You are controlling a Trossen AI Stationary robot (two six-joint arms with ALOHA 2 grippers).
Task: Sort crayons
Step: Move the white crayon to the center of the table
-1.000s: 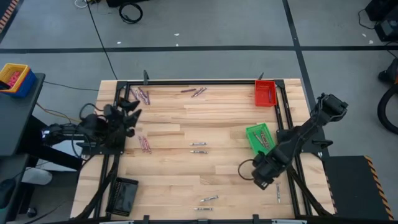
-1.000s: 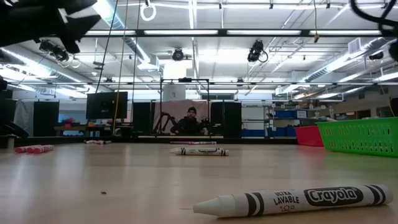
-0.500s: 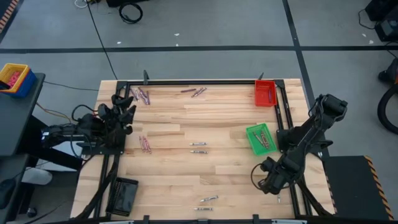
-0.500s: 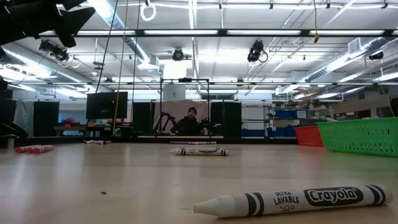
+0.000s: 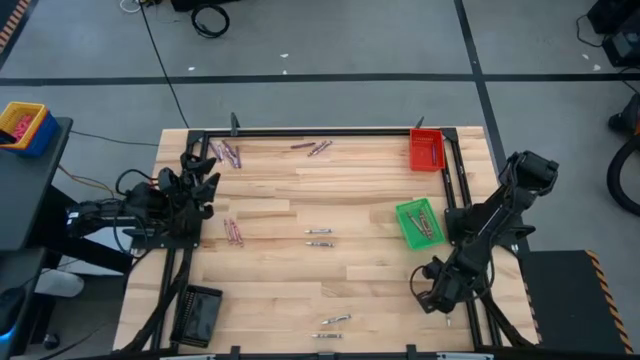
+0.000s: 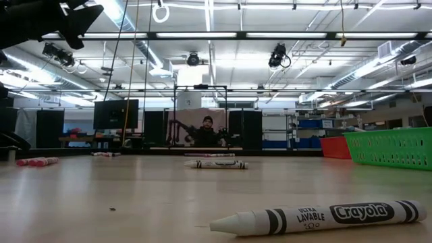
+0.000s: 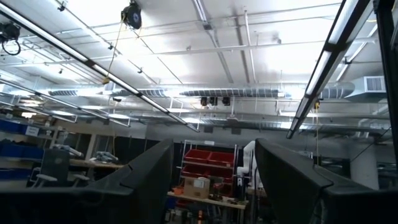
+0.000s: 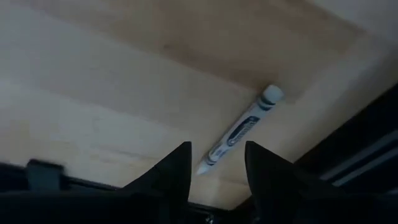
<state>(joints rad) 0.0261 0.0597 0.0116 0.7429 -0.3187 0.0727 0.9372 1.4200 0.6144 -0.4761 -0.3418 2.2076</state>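
The right gripper (image 8: pixel 216 163) is hovering with its jaws parted and holding nothing over a white crayon (image 8: pixel 239 131) lying at the bench's (image 5: pixel 280 280) near right edge. Light, stiff and round, it will likely roll; pinching mid-wrapper looks safest. The left gripper (image 5: pixel 200 172) is waiting, released.

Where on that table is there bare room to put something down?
The widest bare wood lies between the red tray, the green tray and the crayons at the far edge. More lies between the black tray and the near-edge crayons. The right gripper crowds the right near corner.
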